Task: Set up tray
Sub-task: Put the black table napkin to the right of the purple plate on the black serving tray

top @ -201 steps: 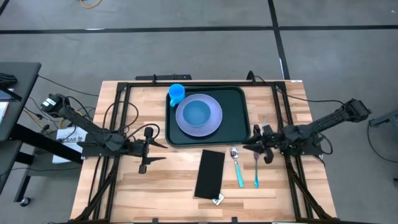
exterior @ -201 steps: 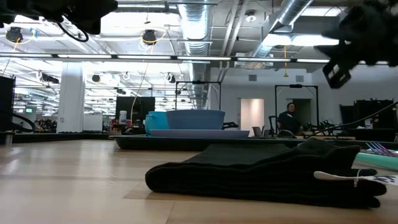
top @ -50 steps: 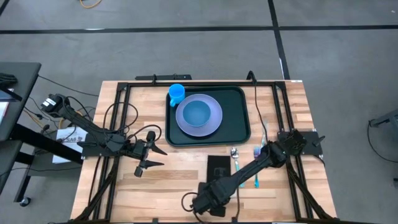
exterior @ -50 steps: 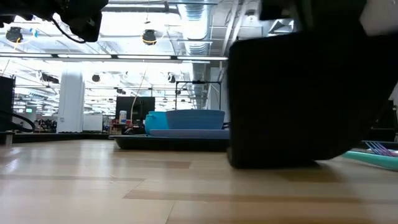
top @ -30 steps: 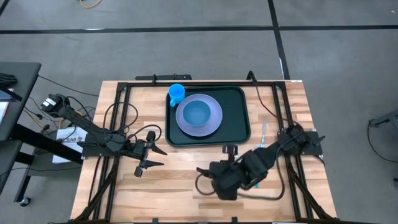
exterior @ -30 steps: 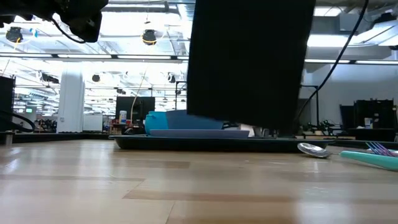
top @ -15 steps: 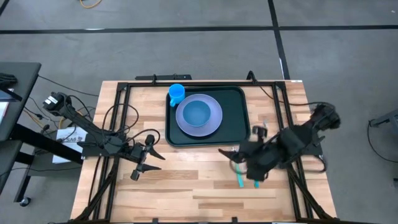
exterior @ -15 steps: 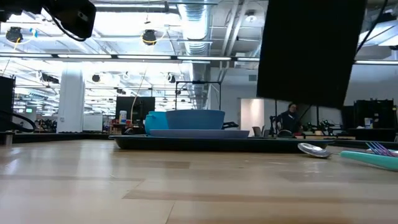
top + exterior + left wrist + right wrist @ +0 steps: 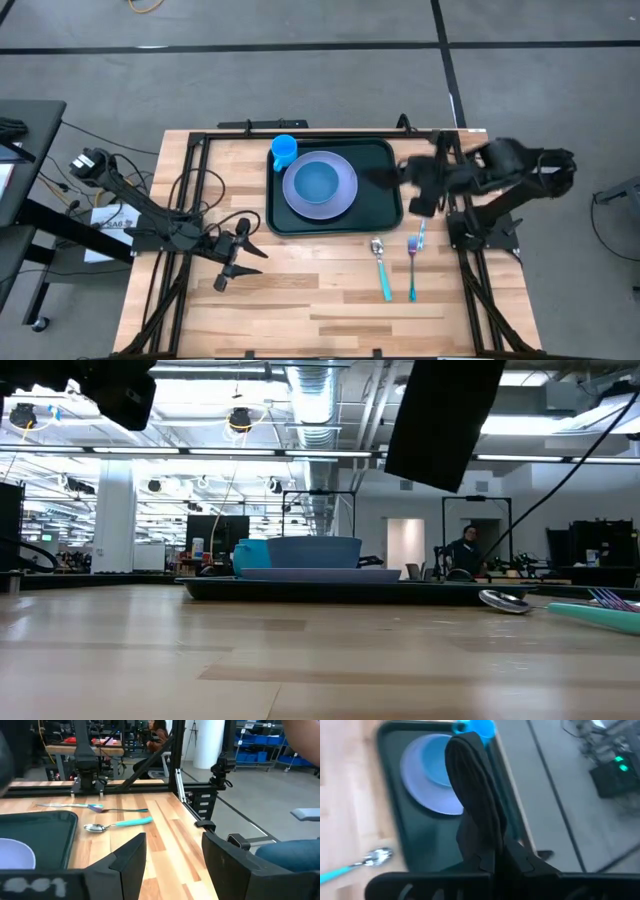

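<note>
Dark green rimmed tray (image 9: 385, 185); right gripper (image 9: 400, 178) jaws pinching black cloth (image 9: 472, 800), left spread.

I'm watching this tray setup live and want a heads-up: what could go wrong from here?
The right gripper, jaws shut on the black cloth, carries it above the tray. The hanging cloth could brush the blue cup or drape over the plate. It might also slip free early and land on the spoon and fork.

Two dark jointed arms, black cables, blunt black jaws.
</note>
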